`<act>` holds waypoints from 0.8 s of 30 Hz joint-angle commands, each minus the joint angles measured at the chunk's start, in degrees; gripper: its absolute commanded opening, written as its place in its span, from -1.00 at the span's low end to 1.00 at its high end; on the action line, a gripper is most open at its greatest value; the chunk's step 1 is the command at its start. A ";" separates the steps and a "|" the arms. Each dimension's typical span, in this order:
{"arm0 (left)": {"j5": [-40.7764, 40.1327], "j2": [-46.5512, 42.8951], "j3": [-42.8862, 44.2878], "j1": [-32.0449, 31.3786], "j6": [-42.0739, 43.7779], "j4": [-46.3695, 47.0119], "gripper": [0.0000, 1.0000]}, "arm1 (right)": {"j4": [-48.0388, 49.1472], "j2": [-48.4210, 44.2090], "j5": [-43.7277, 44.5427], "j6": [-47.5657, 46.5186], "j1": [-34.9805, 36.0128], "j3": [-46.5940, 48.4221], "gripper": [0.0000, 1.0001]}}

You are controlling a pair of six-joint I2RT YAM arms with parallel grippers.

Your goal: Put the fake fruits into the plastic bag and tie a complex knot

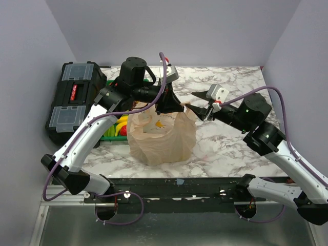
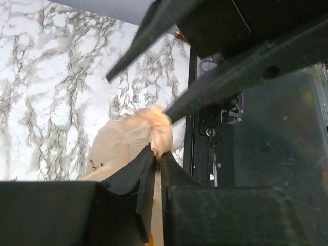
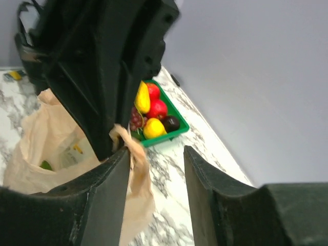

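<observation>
From above, the bag (image 1: 161, 138) stands open, fruits (image 1: 122, 124) in the tray (image 1: 114, 139) left of it. Left wrist: the left claw (image 2: 156, 152) is clenched on bunched bag plastic. Right wrist: the right claw (image 3: 155, 154) gapes beside that bunch (barely touching); I'd close it squarely before pulling.

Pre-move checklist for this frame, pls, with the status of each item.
1. Left gripper holding the plastic bag: ok, shut on bunched rim.
2. Right gripper holding the bag: not ok, open; a strip of rim lies against one finger.
3. Bag upright on the table: ok.
4. Fake fruits all bagged: not ok, several sit in the green tray.
5. Bag contents: cannot tell; only one green item shows inside.
6. Bag mouth closed: not ok, open.
</observation>
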 commanded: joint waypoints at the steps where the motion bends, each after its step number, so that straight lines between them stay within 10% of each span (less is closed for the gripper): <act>1: 1.02 -4.54 -2.11 0.90 4.23 -3.40 -0.91 | -8.07 -2.87 5.81 -1.10 -0.35 0.29 0.07; 12: -0.87 -9.22 -6.89 1.25 9.54 -1.51 -1.00 | -7.90 -3.44 -2.38 1.82 -0.34 -2.64 0.17; 24: -3.57 -11.28 -9.26 0.19 11.68 1.62 -1.00 | -3.39 1.86 -15.25 6.03 -0.30 -1.05 -0.33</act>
